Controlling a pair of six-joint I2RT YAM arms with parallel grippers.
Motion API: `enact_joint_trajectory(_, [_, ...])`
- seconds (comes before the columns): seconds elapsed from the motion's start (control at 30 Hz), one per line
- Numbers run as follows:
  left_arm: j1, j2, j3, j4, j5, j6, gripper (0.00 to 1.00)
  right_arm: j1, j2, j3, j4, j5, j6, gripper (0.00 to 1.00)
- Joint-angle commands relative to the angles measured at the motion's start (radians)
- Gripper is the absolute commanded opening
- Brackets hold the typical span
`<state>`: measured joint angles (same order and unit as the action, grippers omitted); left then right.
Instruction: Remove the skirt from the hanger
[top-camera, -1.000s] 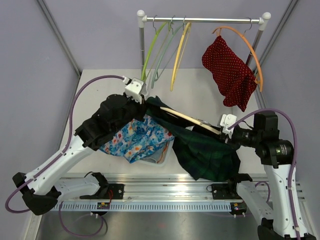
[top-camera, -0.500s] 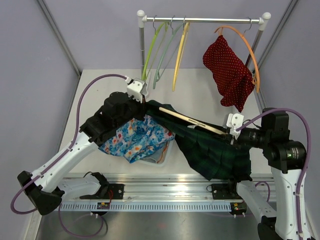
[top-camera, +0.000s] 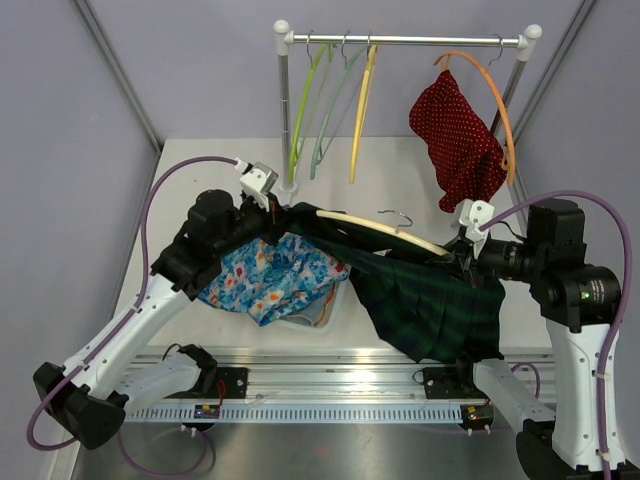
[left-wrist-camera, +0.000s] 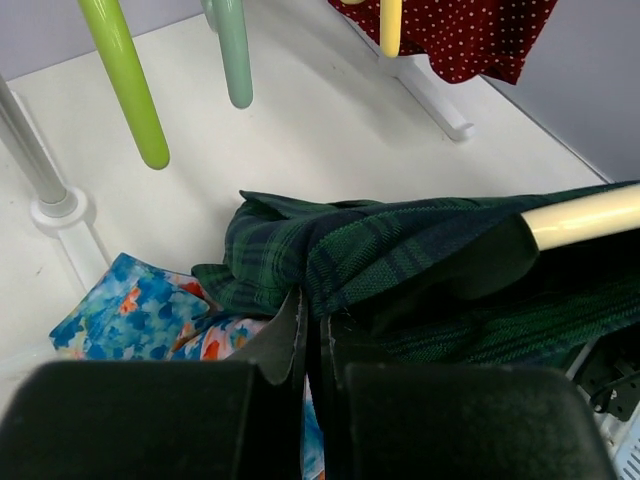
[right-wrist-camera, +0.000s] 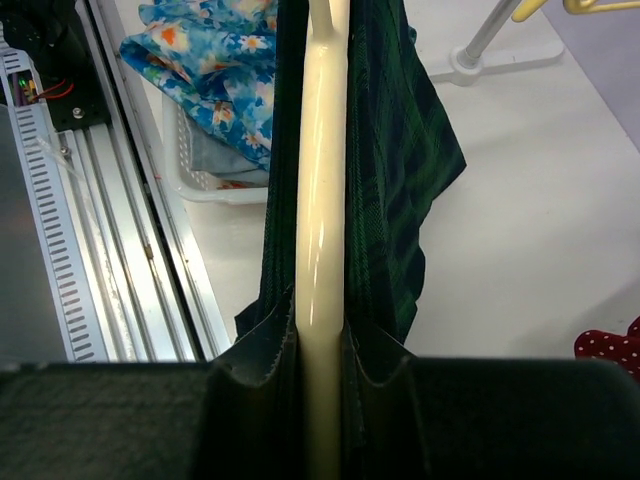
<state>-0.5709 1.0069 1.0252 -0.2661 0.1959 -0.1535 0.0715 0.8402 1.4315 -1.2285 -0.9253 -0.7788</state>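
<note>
While the right gripper (right-wrist-camera: 322, 345) clamps the hanger (right-wrist-camera: 322, 150), the left gripper (left-wrist-camera: 312, 318), pinching the skirt (left-wrist-camera: 400, 245), should pull toward 10 o'clock.

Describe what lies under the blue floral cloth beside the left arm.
The corner of a white basket shows beneath the floral cloth, with grey and orange-brown fabric inside. The cloth covers the rest, so other contents cannot be seen.
</note>
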Motion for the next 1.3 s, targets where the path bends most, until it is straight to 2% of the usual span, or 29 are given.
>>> enact_joint_trajectory(0.0, [0.140,-0.014,-0.080,-0.068,-0.202,0.057,0.00,-0.016,-0.041,0.125,0.069,-0.001,0.090,0.00])
enact_joint_trajectory(0.2, [0.160,-0.014,-0.097,-0.062,-0.141,0.071,0.00,-0.022,-0.020,0.142,0.075,-0.026,0.109,0.00])
enact_joint_trajectory(0.23, [0.160,-0.022,-0.085,-0.068,-0.119,0.072,0.00,-0.024,-0.018,0.138,0.052,-0.043,0.036,0.00])
enact_joint_trajectory(0.4, [0.160,-0.089,-0.011,-0.052,0.092,0.023,0.00,-0.024,-0.003,-0.001,0.015,0.061,-0.065,0.00])
enact_joint_trajectory(0.57, [0.146,-0.113,0.100,-0.053,0.262,-0.037,0.00,-0.024,0.022,-0.042,-0.039,0.095,-0.116,0.00])
enact_joint_trajectory(0.67, [0.112,-0.084,0.130,-0.065,0.306,-0.063,0.00,-0.019,0.043,-0.028,-0.045,0.082,-0.131,0.00])
enact_joint_trajectory(0.8, [0.037,-0.019,0.174,-0.078,0.292,-0.066,0.00,0.020,0.088,-0.026,-0.051,0.081,-0.131,0.00])
enact_joint_trajectory(0.97, [-0.052,0.032,0.243,-0.082,0.232,-0.047,0.00,0.135,0.109,-0.068,0.015,0.259,-0.071,0.00])
enact_joint_trajectory(1.13, [-0.131,0.085,0.332,-0.093,0.220,-0.049,0.00,0.145,0.122,-0.072,0.073,0.385,0.002,0.00])
enact_joint_trajectory(1.27, [-0.216,0.159,0.389,-0.081,0.209,-0.070,0.00,0.148,0.167,0.028,0.075,0.418,0.024,0.00])
